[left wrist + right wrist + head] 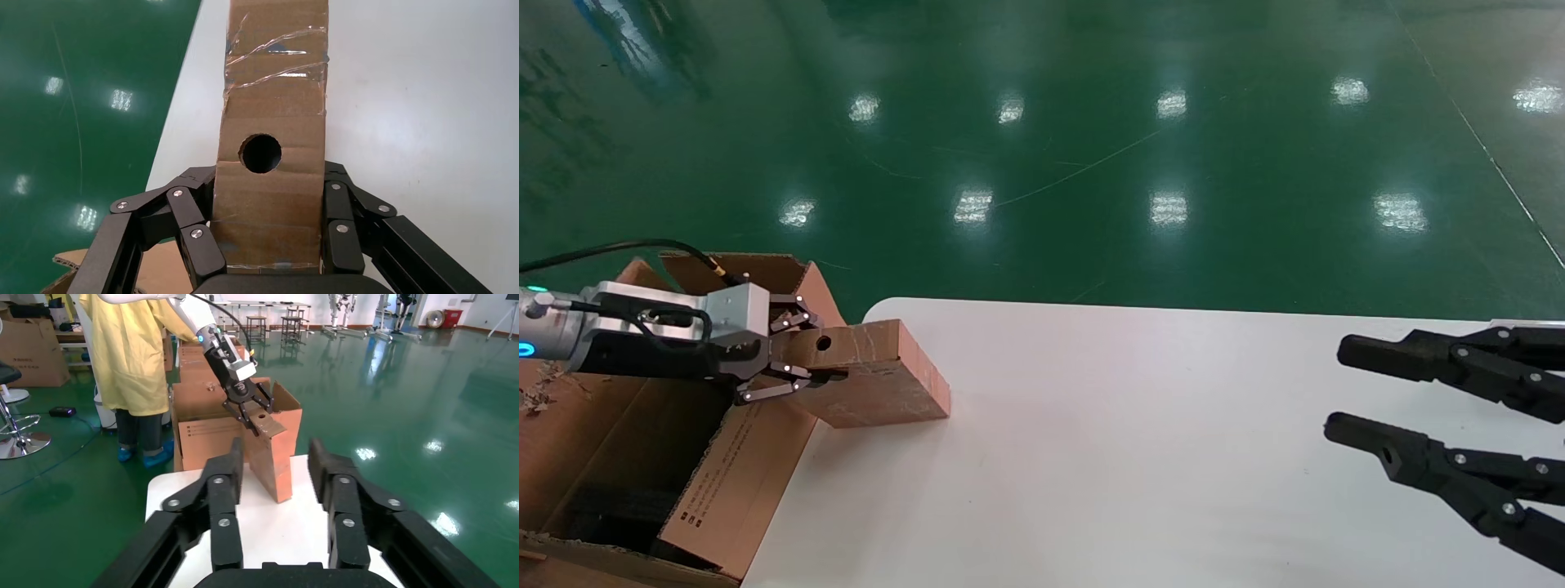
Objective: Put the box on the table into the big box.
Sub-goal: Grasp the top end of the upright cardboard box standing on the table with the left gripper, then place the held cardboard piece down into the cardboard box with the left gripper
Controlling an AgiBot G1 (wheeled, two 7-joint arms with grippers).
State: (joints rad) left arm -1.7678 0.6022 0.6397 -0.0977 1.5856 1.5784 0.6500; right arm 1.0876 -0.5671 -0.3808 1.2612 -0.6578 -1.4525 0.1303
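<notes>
My left gripper (793,359) is shut on one end of the box (878,376), a small flat brown carton with a round hole, and holds it on edge and tilted at the table's (1132,425) left corner. In the left wrist view the fingers (339,242) clamp both broad sides of the box (272,116) below its hole. The big box (625,441) stands open at the left, off the table, with a printed flap (731,474). My right gripper (1332,388) is open and empty at the table's right side. The right wrist view shows the box (272,468) and the big box (208,432) beyond it.
A green glossy floor (1091,147) lies beyond the table's far edge. In the right wrist view a person in a yellow gown (128,355) stands behind the big box, with another carton (33,349) and a stool (18,438) further off.
</notes>
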